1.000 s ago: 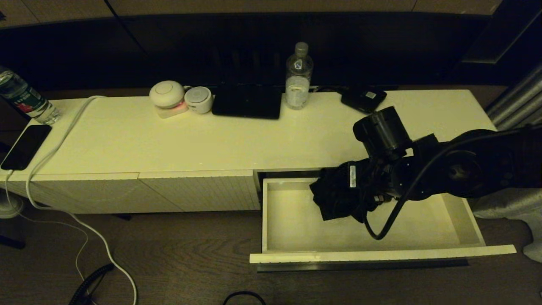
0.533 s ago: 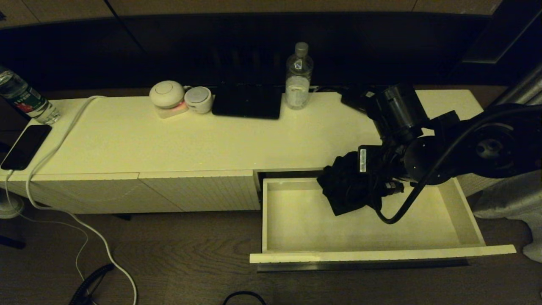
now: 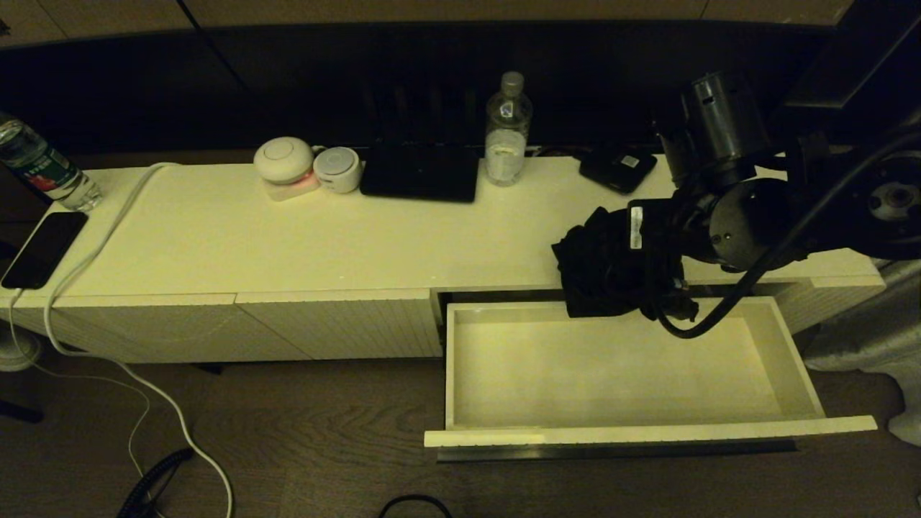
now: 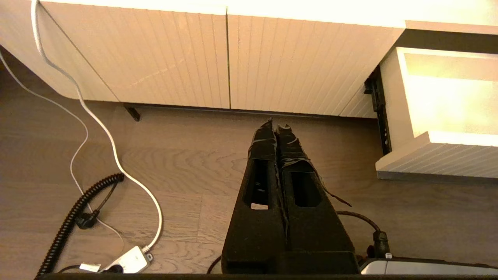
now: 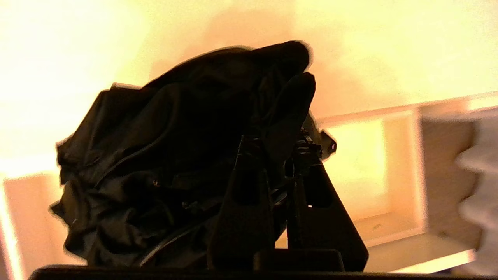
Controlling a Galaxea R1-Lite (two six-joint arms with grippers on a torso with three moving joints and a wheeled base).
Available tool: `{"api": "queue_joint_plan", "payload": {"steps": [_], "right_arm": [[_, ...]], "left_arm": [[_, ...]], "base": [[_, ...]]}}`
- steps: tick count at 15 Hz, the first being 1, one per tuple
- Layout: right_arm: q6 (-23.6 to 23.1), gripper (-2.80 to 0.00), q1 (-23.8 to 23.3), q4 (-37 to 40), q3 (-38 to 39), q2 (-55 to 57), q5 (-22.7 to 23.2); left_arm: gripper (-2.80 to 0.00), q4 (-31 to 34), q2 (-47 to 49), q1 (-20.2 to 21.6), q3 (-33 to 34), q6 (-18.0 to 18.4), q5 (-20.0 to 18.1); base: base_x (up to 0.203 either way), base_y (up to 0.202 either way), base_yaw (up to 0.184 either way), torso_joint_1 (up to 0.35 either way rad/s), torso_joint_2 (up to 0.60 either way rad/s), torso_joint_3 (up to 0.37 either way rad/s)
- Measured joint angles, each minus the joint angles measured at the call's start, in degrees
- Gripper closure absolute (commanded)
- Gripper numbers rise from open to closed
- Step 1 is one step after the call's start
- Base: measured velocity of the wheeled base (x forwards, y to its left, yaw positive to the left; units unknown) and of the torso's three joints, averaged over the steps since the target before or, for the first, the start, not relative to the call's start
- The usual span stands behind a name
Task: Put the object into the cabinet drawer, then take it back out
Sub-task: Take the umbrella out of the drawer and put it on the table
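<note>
The cabinet drawer [image 3: 791, 374] stands pulled out at the right, its white inside bare. A crumpled black cloth bundle [image 3: 601, 262] hangs in the air over the drawer's back edge and the cabinet top, and my right gripper [image 3: 647, 266] is shut on it. The right wrist view shows the black bundle [image 5: 167, 163] pinched in the right gripper [image 5: 278, 146], with the drawer [image 5: 393, 229] below. The left gripper [image 4: 275, 126] is shut and empty, low over the floor in front of the cabinet; the head view does not show it.
On the cabinet top [image 3: 288, 237] stand a water bottle [image 3: 508, 129], a black flat device [image 3: 421, 173], two round white gadgets [image 3: 302, 167] and a small black box [image 3: 617, 167]. A phone [image 3: 43, 248], another bottle [image 3: 43, 167] and a white cable [image 3: 93, 252] lie at the left end.
My right gripper has lifted the black bundle up and back out of the drawer, from inside it to above its rear edge. The drawer is left bare.
</note>
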Motion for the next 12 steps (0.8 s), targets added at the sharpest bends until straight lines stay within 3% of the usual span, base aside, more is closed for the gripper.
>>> {"api": "queue_joint_plan", "payload": {"steps": [6,12], "right_arm": [[-7.0,0.0,0.1,0.2,-7.4,-0.2,-3.8],[-14.1,0.0,-1.9,-0.5,-17.9,4.1,-4.1]], "left_arm": [[0.0,0.0,0.0,0.0,0.0,0.0,0.0],[0.0,0.0,0.0,0.0,0.0,0.0,0.0]], "base": [[0.0,0.0,0.0,0.0,0.0,0.0],[0.0,0.0,0.0,0.0,0.0,0.0]]}}
